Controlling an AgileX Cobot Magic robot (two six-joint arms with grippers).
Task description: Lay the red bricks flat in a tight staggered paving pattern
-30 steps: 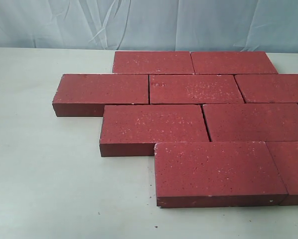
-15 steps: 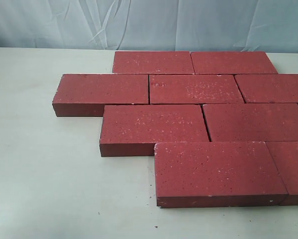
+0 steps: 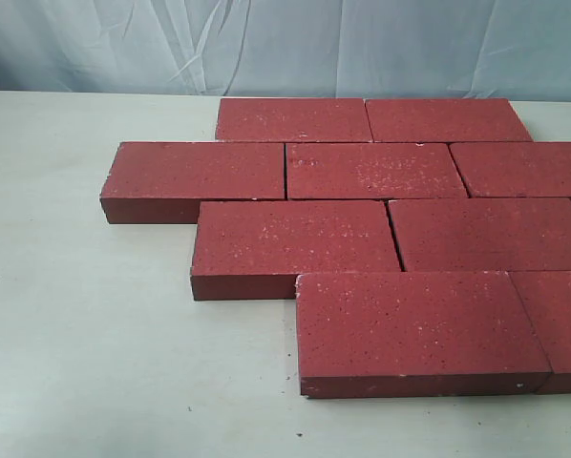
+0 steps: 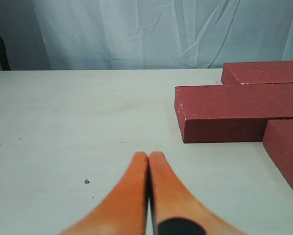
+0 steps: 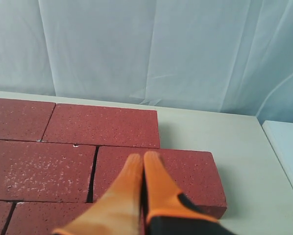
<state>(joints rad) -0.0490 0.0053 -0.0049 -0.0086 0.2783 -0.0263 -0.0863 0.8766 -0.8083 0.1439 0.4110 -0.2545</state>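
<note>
Dark-red paving stock is recorded across the centre and right of the exterior frame. The red bricks point(image 3: 362, 229) are laid flat on the pale counter point(image 3: 85, 343) in four rows: two in the far row, three in the second, two in the third and two nearest, the rightmost cut by the frame edge. Each row is offset against its neighbour, so a staggered bond is judged to be in place. Neither arm is seen in the exterior view.

The left end effector point(image 4: 149, 157) is found fully closed, fingers pressed together, with nothing held. It is poised over bare counter, apart from the nearest brick corner. The right end effector point(image 5: 142, 157) is likewise closed and empty, and is held above the bricks near the pattern's edge.

A thin dark joint point(image 5: 93, 172) is noted in the right wrist view between two bricks of one row; the other joints appear tighter. Laying is judged essentially done, with closing of joints as the step in hand. For this, the closed fingertips should be set low against the outer end face of the end brick point(image 5: 185, 169). Pressure should be applied slowly and along the row only, so that neighbouring rows are not dragged out of line. The rough surfaces are expected to resist sliding, and tipping should be avoided.
</note>
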